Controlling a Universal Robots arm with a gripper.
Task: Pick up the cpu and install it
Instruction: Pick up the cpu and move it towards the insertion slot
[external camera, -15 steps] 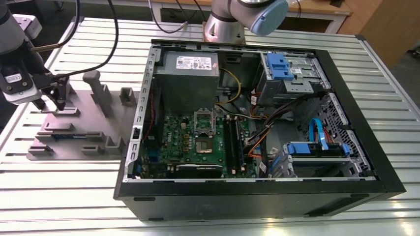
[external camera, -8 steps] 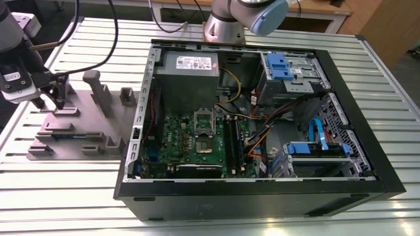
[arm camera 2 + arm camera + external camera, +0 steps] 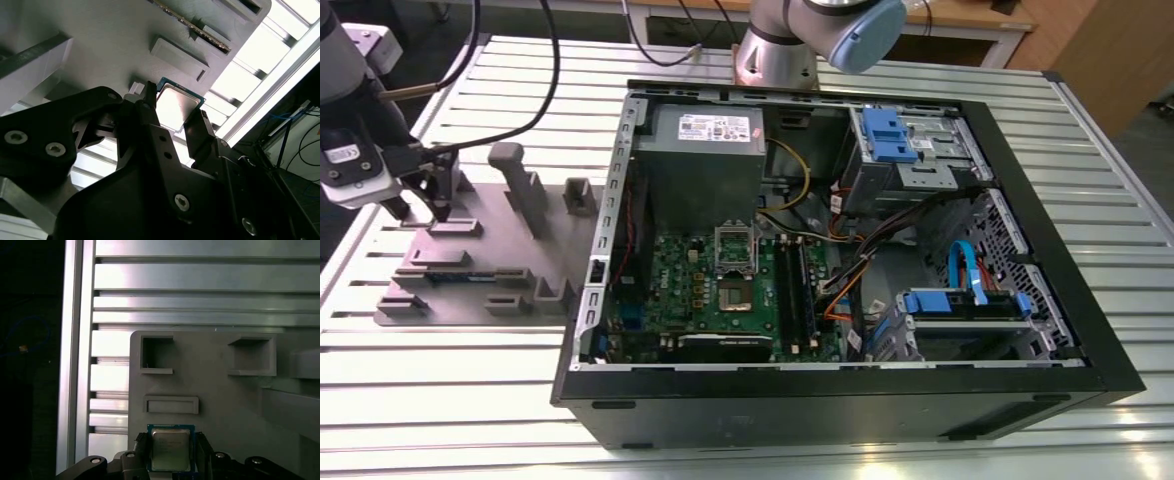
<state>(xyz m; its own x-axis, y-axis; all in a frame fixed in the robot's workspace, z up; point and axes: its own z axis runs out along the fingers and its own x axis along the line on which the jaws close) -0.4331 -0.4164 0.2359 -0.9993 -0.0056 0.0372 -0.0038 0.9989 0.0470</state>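
gripper [image 3: 171, 442] clasps the cpu [image 3: 170, 455] between its fingers, at the fixture tray [image 3: 225, 400].

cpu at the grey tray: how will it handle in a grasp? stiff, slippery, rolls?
Probably stiff and light: the cpu is a small, thin, flat square. Its shiny metal top looks smooth, so perhaps slippery. Flat-sided, so unlikely to roll.

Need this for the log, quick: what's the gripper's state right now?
The gripper: closed on the cpu, with a finger against each of two opposite edges, at the grey fixture tray.
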